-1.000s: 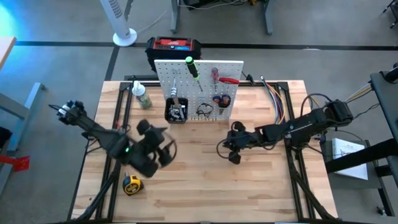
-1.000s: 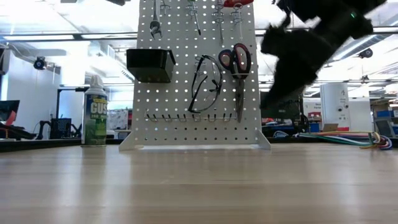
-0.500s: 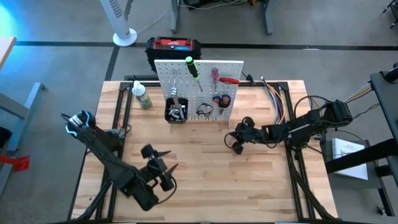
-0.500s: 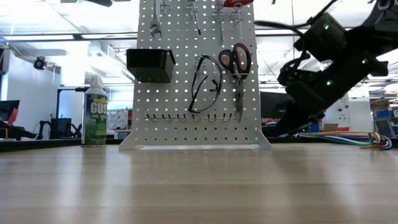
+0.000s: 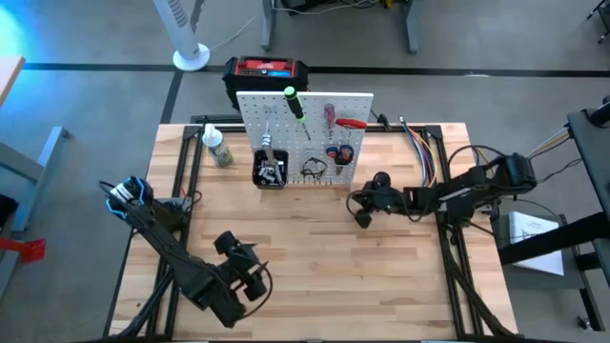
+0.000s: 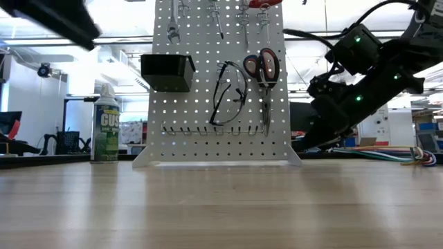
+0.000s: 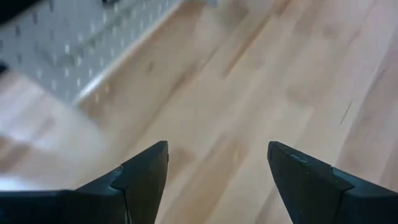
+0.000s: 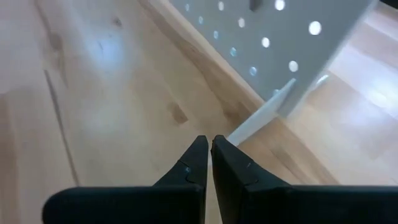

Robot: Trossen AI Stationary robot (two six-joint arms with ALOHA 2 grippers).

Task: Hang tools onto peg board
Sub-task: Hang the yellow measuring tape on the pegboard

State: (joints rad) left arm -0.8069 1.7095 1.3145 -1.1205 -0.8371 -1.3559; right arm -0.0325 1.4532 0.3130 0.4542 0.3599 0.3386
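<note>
Pegboard [image 5: 303, 133] upright at table's 12 o'clock, hung with green screwdriver [image 5: 294, 103], red screwdriver [image 5: 330, 116], scissors [image 6: 264, 76], glasses [image 6: 230, 93], wrench [image 6: 173, 30]; black bin [image 6: 166, 72] on its front. Bottle [image 5: 216, 148] at board's 9 o'clock. Right gripper [image 5: 361, 210] at board's 4 o'clock, near its foot, fingers pressed together, holding nothing. Left gripper [image 5: 250, 278] toward table's 7 o'clock, over bare wood, fingers [image 7: 144, 177] spread wide, empty. Tape measure not seen.
</note>
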